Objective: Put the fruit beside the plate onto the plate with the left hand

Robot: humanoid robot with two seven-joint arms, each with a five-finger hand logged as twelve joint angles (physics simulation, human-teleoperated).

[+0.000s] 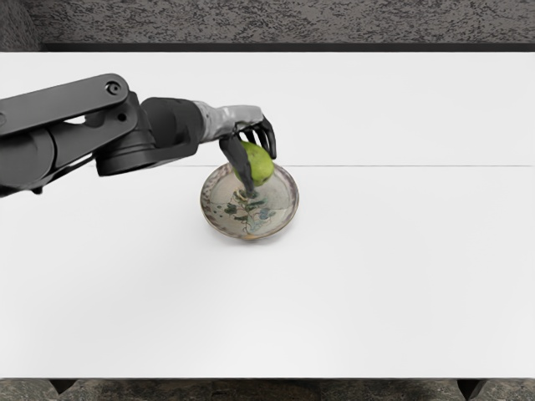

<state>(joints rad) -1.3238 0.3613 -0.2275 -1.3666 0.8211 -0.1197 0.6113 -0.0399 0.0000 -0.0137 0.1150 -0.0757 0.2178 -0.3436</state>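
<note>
Left robot hand (249,150) grasps the green fruit (258,162), fingers curled over its top. Fruit sits directly under the palm, above the far rim of the plate (249,201). Release probably needs only a small drop; contact unclear.

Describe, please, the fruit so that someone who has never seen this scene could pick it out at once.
On the wide white table sits one round, patterned ceramic plate near the middle. At its far rim, the dark left hand grips a small, smooth yellow-green fruit. It is the only bright green thing in view.
</note>
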